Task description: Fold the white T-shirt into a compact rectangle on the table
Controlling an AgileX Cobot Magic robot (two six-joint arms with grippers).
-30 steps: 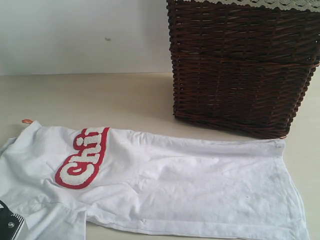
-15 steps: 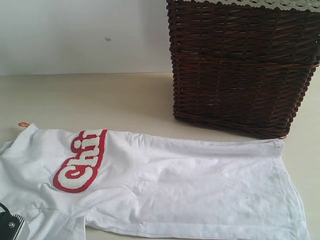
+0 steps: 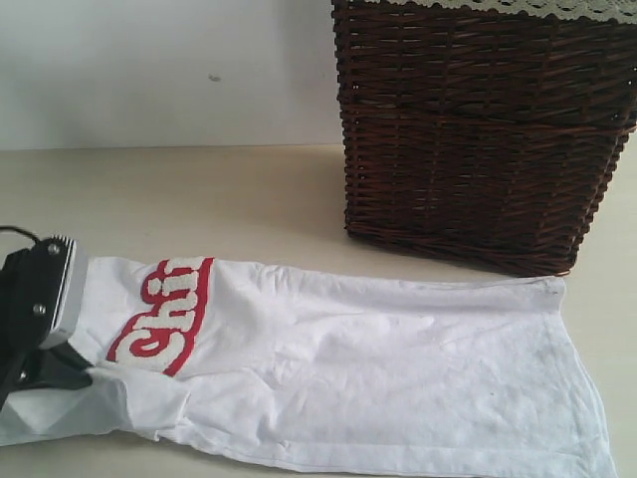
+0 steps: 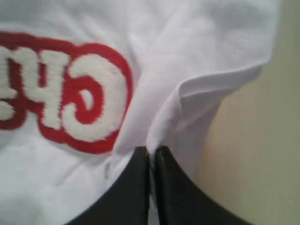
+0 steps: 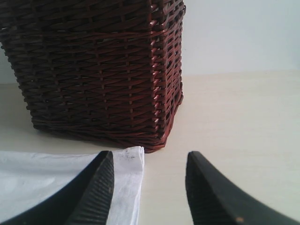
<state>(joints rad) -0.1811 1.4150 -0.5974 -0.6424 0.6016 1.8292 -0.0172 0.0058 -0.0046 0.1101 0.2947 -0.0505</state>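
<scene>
The wicker basket (image 3: 478, 149) is cut off above, the white T-shirt (image 3: 398, 368) at its lower corner

White T-shirt (image 3: 398, 368), red-outlined white lettering (image 3: 162, 317); dark brown woven basket (image 3: 478, 129); pale beige table (image 3: 199, 194).

A white T-shirt (image 3: 398, 368) lies spread on the pale beige surface (image 3: 199, 189), its hem perhaps touching a dark wicker basket (image 3: 478, 139).
</scene>
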